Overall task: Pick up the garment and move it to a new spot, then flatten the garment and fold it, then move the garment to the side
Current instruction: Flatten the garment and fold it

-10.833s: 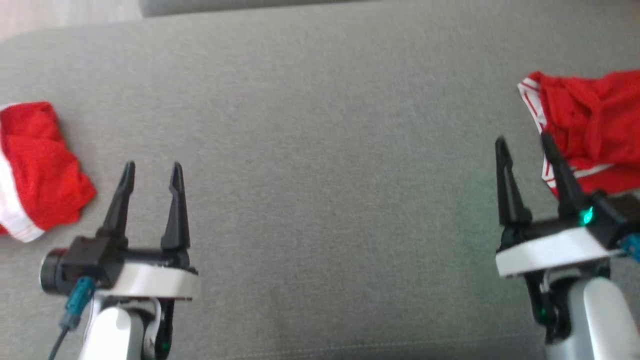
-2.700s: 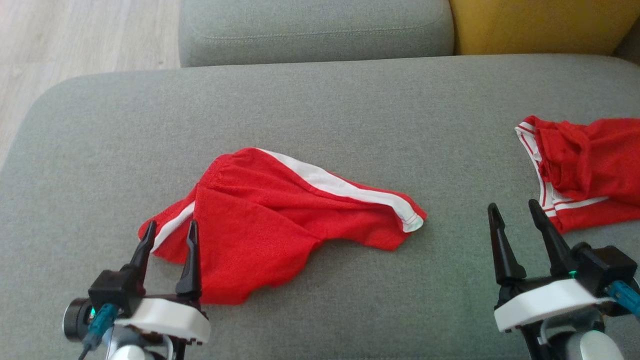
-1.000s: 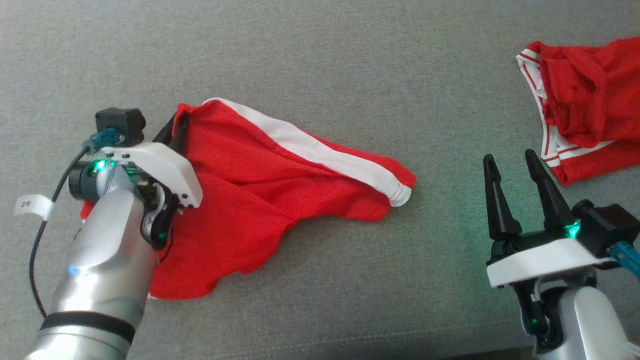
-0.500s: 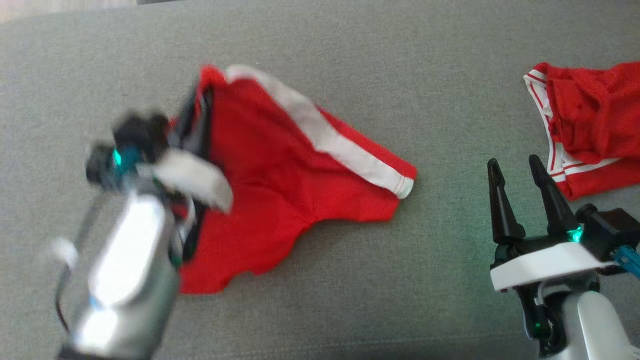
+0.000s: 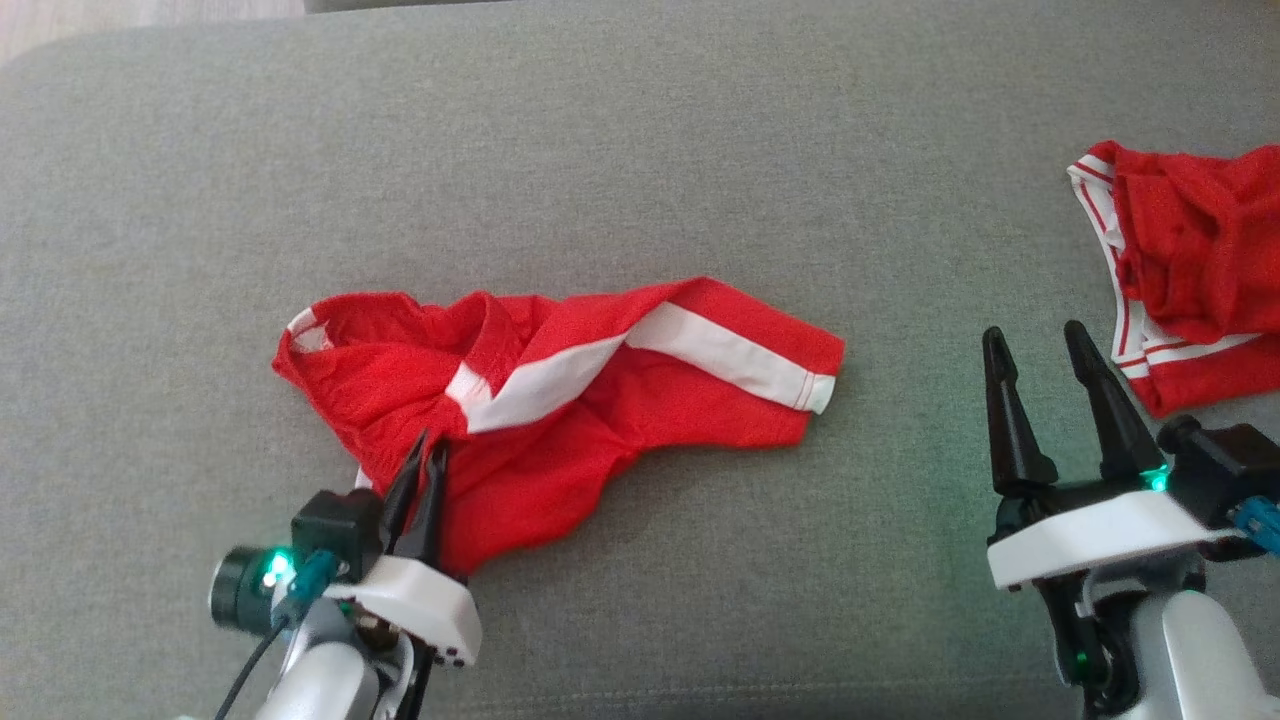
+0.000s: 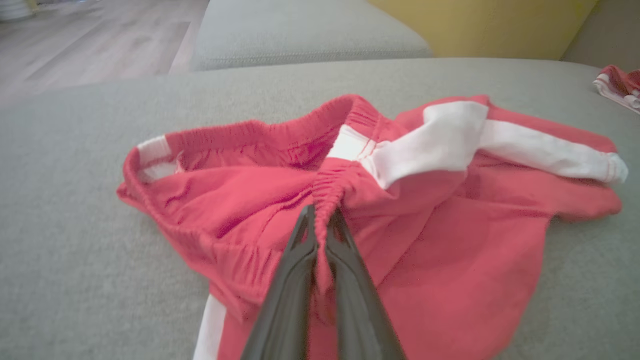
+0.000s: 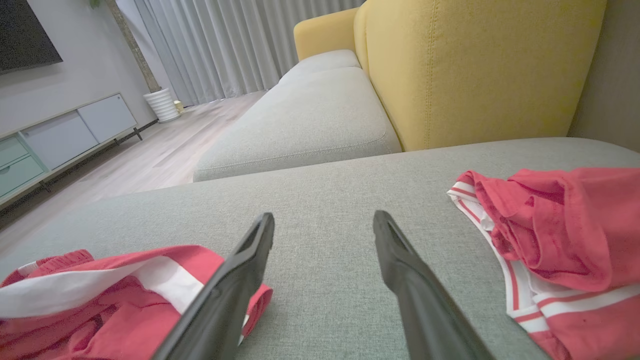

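While pinching a bunched bit of elastic waistband (image 6: 334,182) with the left claw (image 6: 320,212) — fingers pressed together, cloth trapped in the nip — looks to be at the flatten step, not yet folding. Judging the pick-up-and-relocate part as done: spotting the garment (image 5: 640,410) roughly mid-seat on the grey sofa cushion (image 5: 640,150), crumpled, twisted over at the white side stripe (image 5: 720,352), waist opening gaping to the left, one leg stretched out to the right. Keeping the right claw (image 5: 1033,335) at lower right with fingers spread wide, gripping nothing, well apart from the garment's leg hem and just beside a second red garment (image 5: 1190,240) heaped at the cushion's right edge. Next, probably: drag the pinched waistband toward the near left to pull the twist out, or bring the right claw across to the leg hem and tug both ends apart — calls for tension kept low along the cushion, not a high lift. Watch for thin cloth slipping out of the pinch, and for snagging the neighbouring heap. Cannot tell whether both waistband layers sit in the grip or only one.
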`<state>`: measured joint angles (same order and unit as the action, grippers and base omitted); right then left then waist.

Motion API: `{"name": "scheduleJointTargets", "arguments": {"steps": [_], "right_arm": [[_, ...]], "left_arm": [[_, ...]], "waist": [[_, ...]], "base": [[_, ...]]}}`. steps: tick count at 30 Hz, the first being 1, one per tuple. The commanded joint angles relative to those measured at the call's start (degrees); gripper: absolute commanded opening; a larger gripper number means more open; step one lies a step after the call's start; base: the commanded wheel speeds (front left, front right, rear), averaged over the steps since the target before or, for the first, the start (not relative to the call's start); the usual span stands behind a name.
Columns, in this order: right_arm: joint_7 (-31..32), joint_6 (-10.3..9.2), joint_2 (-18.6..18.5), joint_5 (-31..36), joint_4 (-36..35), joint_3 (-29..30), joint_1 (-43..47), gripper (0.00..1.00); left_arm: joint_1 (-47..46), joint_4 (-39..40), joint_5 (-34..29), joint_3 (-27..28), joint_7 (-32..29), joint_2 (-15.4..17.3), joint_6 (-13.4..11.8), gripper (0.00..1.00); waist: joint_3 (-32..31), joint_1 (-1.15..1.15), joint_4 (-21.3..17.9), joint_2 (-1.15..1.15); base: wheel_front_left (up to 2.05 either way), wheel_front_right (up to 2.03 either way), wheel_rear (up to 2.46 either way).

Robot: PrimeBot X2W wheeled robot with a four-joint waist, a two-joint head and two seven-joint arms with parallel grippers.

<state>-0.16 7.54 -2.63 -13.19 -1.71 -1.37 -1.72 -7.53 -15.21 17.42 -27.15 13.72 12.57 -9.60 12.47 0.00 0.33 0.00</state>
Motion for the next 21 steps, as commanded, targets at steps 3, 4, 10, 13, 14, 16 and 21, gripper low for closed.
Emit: {"name": "scheduleJointTargets", "arguments": {"steps": [3, 4, 10, 13, 14, 16, 21], "right_arm": [[0.23, -0.05, -0.25, -0.17, -2.14, -0.95, -0.45, 1.0], [0.31, -0.05, -0.25, -0.14, -2.14, -0.98, -0.33, 1.0], [0.58, -0.05, -0.25, 0.35, -2.88, -1.12, 0.57, 1.0], [0.97, -0.05, -0.25, 0.79, -3.74, -1.2, 1.06, 1.0], [1.16, -0.05, -0.25, 0.87, -4.02, -1.19, 1.24, 1.0], [1.46, -0.05, -0.25, 1.21, -4.62, -1.17, 1.58, 1.0], [1.98, -0.05, -0.25, 1.81, -5.85, -0.81, 2.35, 1.0]], "left_arm": [[0.06, -1.25, 1.98, 2.05, 0.54, 0.0, 0.55, 0.25], [0.25, -1.95, 2.51, 2.02, 0.56, -0.3, 0.91, 0.6], [1.58, -2.63, 4.95, 2.63, 0.9, -1.77, 2.18, 1.0], [2.87, 0.31, 5.35, 4.0, 1.11, -1.9, 1.62, 1.0], [3.42, 1.45, 5.38, 4.43, 1.15, -1.83, 1.39, 1.0], [4.38, 4.19, 5.13, 5.33, 1.21, -1.58, 0.8, 1.0], [5.74, 11.64, 3.88, 7.61, 1.26, -0.84, -0.68, 1.0]], "waist": [[-0.64, 0.0, 0.14, 0.0], [-0.81, 0.0, 0.1, 0.0], [-2.8, 0.0, -0.07, 0.0], [-3.83, 0.0, -0.1, 0.0], [-4.13, 0.0, -0.06, 0.0], [-4.71, 0.0, 0.04, 0.0], [-5.77, 0.0, 0.33, 0.0]], "base": [[0.0, 0.0, 0.0], [0.0, 0.0, 0.0], [0.0, 0.0, 0.0], [0.0, 0.0, 0.0], [0.0, 0.0, 0.0], [0.0, 0.0, 0.0], [0.0, 0.0, 0.0]]}}
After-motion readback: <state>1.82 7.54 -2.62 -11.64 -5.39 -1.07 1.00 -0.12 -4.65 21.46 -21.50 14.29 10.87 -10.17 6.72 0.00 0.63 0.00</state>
